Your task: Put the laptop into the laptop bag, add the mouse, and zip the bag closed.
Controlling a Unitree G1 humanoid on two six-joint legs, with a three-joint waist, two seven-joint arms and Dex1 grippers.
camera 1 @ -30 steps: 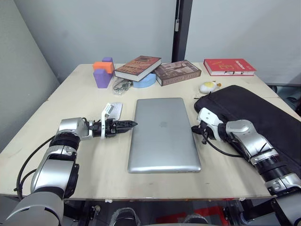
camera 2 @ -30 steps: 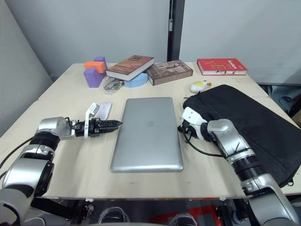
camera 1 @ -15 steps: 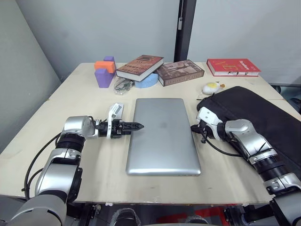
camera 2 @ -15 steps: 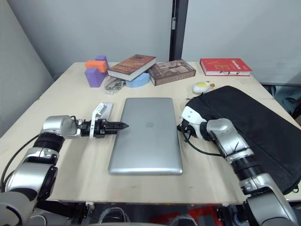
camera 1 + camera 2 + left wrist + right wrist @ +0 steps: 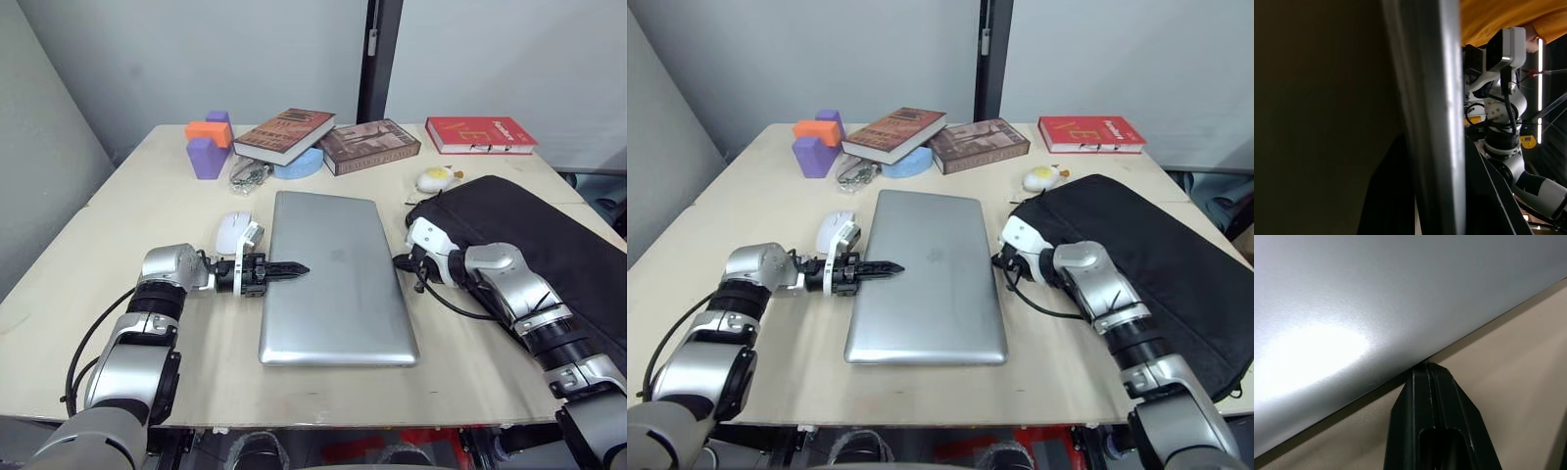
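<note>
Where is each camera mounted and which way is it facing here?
Left eye: head-mounted, facing forward and down at the laptop on the table; left tool and right tool show.
Right eye: beside it, same scene.
Left wrist: left arm, looking along the laptop's edge toward the right arm.
Right wrist: right arm, facing the laptop's side; its tool tip shows.
Shared: all show the laptop.

Even bright light; glare on the laptop (image 5: 1317, 352) lid

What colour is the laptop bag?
The laptop bag is plain black, clearest in the right eye view.
</note>
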